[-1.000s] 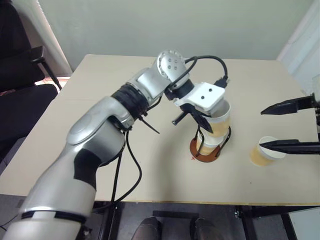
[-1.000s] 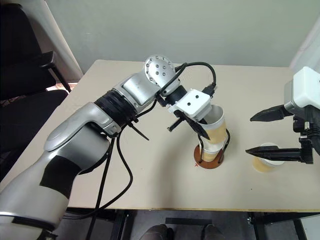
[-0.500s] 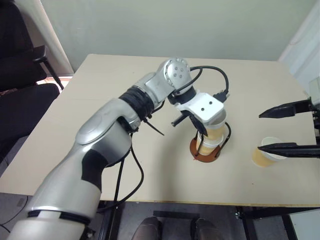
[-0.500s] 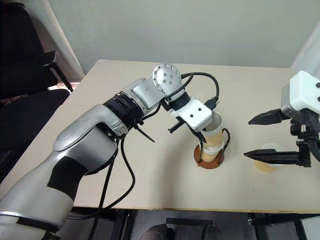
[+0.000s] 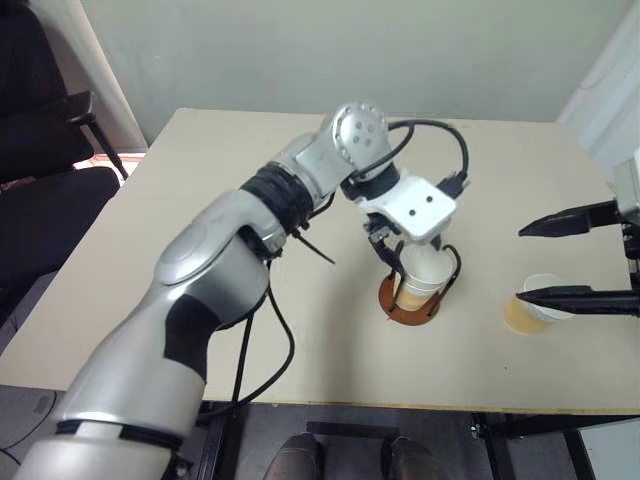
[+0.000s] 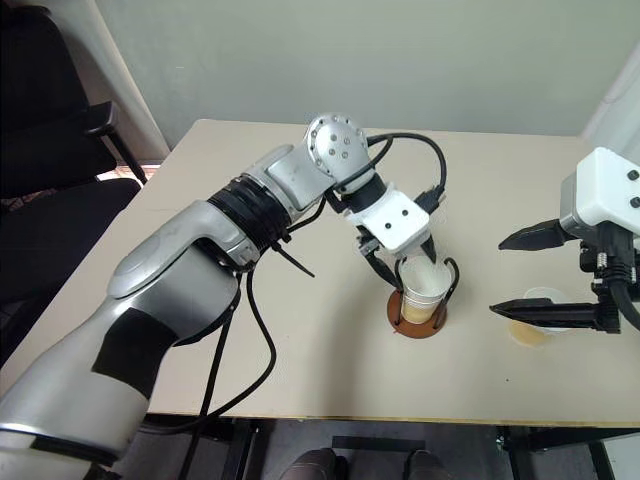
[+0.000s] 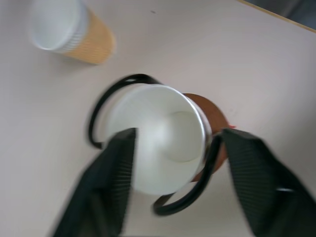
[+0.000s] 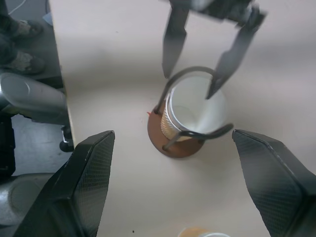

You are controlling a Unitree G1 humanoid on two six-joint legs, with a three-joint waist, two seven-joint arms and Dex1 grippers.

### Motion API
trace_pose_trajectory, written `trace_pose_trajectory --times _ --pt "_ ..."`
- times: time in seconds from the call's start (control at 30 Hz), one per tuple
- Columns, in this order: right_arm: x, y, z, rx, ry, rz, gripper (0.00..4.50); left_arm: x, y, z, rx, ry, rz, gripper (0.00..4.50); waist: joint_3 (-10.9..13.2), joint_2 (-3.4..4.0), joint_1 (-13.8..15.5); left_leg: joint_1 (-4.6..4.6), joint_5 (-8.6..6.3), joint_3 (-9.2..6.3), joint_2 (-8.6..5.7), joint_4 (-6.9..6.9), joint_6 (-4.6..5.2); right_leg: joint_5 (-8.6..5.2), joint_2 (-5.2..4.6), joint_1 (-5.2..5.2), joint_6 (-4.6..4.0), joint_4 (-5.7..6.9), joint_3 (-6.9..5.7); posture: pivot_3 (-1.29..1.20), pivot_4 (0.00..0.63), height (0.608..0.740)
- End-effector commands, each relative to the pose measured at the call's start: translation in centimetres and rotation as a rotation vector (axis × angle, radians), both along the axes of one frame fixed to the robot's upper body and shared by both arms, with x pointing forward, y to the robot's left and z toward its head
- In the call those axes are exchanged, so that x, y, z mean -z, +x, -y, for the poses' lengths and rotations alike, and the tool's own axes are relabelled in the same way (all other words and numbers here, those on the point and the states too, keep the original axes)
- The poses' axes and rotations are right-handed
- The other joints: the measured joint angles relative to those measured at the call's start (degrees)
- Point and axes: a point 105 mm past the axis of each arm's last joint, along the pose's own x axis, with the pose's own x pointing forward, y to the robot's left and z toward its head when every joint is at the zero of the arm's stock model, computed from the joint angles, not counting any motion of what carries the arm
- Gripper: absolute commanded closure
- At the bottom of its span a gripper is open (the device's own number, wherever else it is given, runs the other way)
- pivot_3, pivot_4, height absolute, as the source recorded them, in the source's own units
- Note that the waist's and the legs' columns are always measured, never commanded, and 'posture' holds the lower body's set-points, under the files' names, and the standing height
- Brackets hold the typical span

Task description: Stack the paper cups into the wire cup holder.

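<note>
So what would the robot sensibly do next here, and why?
Probably lift the left gripper up and away. Its fingers stand open on either side of the stacked cups, which sit down inside the wire cup holder. One paper cup is left on the table, by the open right gripper.

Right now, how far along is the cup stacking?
Done: cups sit nested in the holder, the top one seated inside the wire loops. In hand: nothing; the left gripper stands open astride the stack's rim, fingers apart from it. Left: one cup stands on the table under the open right gripper, not yet gripped; it needs picking up and stacking.
</note>
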Motion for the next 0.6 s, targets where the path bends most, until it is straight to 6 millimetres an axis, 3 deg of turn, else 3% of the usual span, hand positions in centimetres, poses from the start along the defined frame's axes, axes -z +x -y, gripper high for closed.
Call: trace_pose_trajectory --times 0.03,0.17,0.27,0.53,0.6 --pt "-1.3 0.2 0.6 0.031 -0.013 0.084 0.54 -2.7 -0.8 0.7 0.02 -0.076 -0.027 0.02 0.0 0.0 0.0 0.0 0.0 0.0 0.0 0.0 0.0 0.0 0.0 0.0 0.0 0.0 0.0 0.0 0.15 0.74" --pt "-0.8 0.9 1.4 0.097 -0.012 0.104 0.54 -5.5 -1.1 0.6 -0.036 -0.214 -0.146 0.02 0.0 0.0 0.0 0.02 0.0 0.02 0.01 -0.01 0.0 -0.01 0.0 0.0 0.01 0.01 0.0 0.0 0.15 0.74" --pt "0.3 1.0 1.8 0.128 -0.027 0.109 0.54 -6.6 -0.9 -0.8 -0.086 -0.29 -0.245 0.02 0.0 0.03 0.0 0.04 0.0 0.04 0.02 -0.03 0.0 -0.01 0.0 0.0 0.01 0.01 0.01 0.0 0.15 0.74" --pt "4.5 1.4 4.1 0.241 -0.229 0.017 0.54 -5.7 0.1 -5.9 -0.21 -0.346 -0.332 0.02 -0.1 0.2 -0.1 0.21 0.0 0.07 0.02 0.05 0.0 -0.01 0.01 0.09 0.01 0.12 0.05 0.0 0.15 0.74" --pt "6.3 1.9 5.5 0.26 -0.321 -0.012 0.54 -4.8 0.6 -7.6 -0.26 -0.325 -0.304 0.02 -0.1 0.2 -0.1 0.21 0.0 0.06 0.01 0.09 0.01 0.0 0.02 0.15 0.02 0.08 0.04 0.0 0.15 0.74"
